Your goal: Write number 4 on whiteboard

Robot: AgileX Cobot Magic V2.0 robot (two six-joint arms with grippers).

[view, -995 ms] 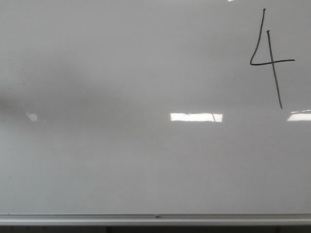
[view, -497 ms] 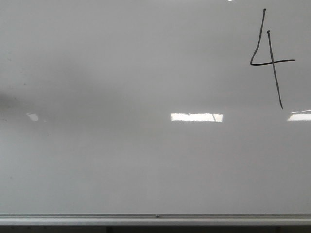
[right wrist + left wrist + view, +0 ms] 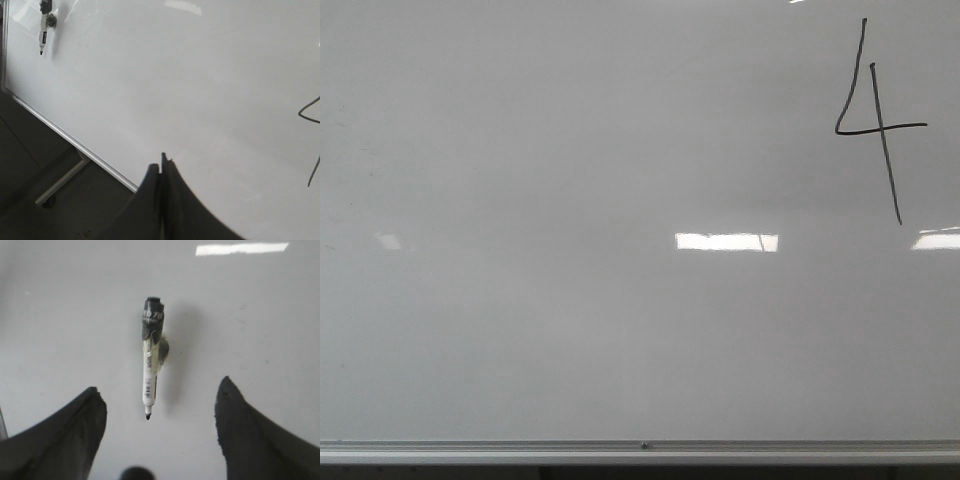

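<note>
The number 4 [image 3: 875,120] is drawn in thin black strokes at the upper right of the whiteboard [image 3: 620,330]; part of it shows in the right wrist view as the number 4 [image 3: 311,112]. A white marker [image 3: 151,365] with a black cap end and bare tip hangs on the whiteboard [image 3: 60,315], apart from my left gripper [image 3: 160,400], whose jaws stand wide open and empty on either side below it. The marker [image 3: 44,22] also shows far off in the right wrist view. My right gripper [image 3: 162,162] is shut with nothing in it. Neither gripper appears in the front view.
A silver rail [image 3: 640,450] runs along the board's lower edge, seen too as the rail [image 3: 75,142] with a dark floor and a stand foot [image 3: 60,185] beyond it. Bright light reflections [image 3: 725,241] lie on the board.
A faint dark shadow at the board's left side has faded away. The number 4 is unchanged.
</note>
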